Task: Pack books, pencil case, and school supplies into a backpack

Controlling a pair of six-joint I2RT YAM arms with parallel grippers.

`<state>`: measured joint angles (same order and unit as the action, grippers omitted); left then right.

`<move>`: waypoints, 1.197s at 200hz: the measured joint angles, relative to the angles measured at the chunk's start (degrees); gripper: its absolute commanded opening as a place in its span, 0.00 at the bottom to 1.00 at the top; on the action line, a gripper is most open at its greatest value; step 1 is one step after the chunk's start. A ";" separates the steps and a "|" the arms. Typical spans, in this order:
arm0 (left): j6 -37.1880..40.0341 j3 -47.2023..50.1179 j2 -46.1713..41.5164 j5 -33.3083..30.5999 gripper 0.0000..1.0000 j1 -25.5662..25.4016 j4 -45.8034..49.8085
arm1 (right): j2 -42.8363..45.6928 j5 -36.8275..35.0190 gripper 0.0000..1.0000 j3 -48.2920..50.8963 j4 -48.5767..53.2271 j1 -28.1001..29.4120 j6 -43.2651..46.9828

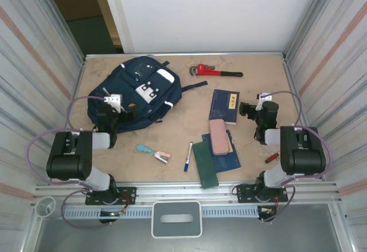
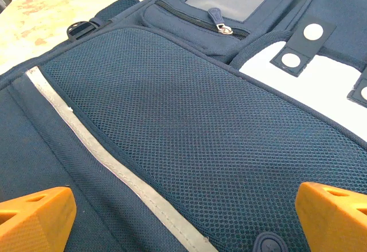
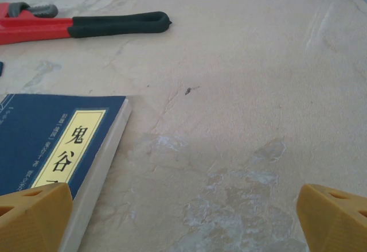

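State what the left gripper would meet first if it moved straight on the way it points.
Most likely the backpack: its blue mesh fabric lies directly ahead of the open left gripper, though depth is unclear.

Backpack: navy, white patches, pale grey stripe, mesh-textured panel.
Book: dark blue, yellow label with black characters.
Second book: dark blue.
Slim book: dark green.
Pencil case: pale pink.
Marker: white, blue cap.
Stapler: teal and pink.
Wrench: red, black handle.
Bench: mottled beige.
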<state>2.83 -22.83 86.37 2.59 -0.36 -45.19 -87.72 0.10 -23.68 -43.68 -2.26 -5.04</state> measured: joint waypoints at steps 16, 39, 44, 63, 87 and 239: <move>0.00 0.00 0.00 0.02 0.99 0.00 -0.02 | 0.00 0.00 0.99 0.00 0.00 0.00 0.00; 0.00 0.00 0.00 0.00 0.99 0.00 0.00 | 0.00 0.00 0.99 0.00 0.00 0.00 0.00; 0.00 0.00 0.00 0.02 0.99 0.00 -0.02 | 0.00 0.00 0.99 0.00 0.00 0.00 0.00; 0.00 0.00 0.00 0.00 0.99 0.00 0.00 | 0.00 0.00 0.99 0.00 0.00 0.00 0.00; 0.00 0.00 0.00 0.00 0.99 0.00 -0.02 | 0.00 0.02 0.99 0.00 0.00 0.00 0.00; -1.20 0.13 -4.17 -3.78 0.99 0.00 3.93 | 3.80 -4.68 0.99 -0.20 5.03 2.45 -0.04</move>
<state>1.63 -22.70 82.19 -1.19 -0.36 -41.25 -83.92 -4.58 -23.88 -38.65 0.19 -5.08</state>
